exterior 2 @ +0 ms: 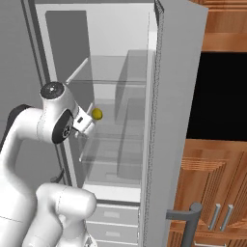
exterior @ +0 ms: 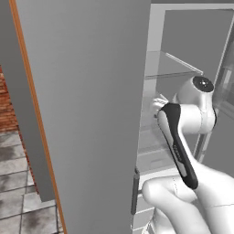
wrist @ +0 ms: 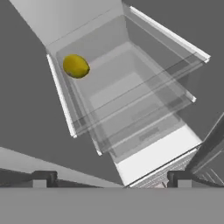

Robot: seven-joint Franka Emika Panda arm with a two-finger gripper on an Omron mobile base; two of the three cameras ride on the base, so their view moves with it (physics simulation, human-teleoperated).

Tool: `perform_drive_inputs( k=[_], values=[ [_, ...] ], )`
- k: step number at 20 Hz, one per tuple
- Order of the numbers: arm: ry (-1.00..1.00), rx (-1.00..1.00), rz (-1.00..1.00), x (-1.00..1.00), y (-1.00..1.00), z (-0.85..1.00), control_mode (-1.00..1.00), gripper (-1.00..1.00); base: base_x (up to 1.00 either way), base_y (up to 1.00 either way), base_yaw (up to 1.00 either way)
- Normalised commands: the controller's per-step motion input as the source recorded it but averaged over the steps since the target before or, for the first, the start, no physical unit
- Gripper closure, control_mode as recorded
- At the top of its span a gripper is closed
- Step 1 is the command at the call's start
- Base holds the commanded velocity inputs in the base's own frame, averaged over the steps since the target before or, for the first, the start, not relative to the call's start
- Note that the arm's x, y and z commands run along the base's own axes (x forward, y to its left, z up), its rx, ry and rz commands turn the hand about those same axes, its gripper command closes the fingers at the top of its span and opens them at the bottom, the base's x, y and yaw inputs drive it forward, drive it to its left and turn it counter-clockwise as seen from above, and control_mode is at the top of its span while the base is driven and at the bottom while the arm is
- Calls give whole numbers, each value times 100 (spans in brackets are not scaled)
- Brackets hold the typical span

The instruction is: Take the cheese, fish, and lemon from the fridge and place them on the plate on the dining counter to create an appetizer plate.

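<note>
The gripper [wrist: 109,178] has its fingers spread wide and empty, at the mouth of the open fridge [exterior 2: 120,38]. The lemon [wrist: 76,66] rests on a glass shelf [wrist: 131,94] ahead of the fingertips and off toward one side in the hand view. A good grasp calls for swinging the hand until the lemon sits between both tips, advancing above the shelf's edge, then pinching across its narrow middle.
</note>
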Motion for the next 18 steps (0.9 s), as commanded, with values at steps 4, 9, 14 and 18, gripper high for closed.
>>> perform_drive_inputs(
  k=[4,9,14,18],
  values=[
    [-33,0,15,43,-17,0,-100,-100,0,0,0],
    [-6,1,10,90,-17,0,-100,-100,0,0,0],
    [1,8,8,100,-2,0,-100,-100,0,0,0],
    [6,12,7,98,0,0,-100,-100,0,0,0]
  ],
)
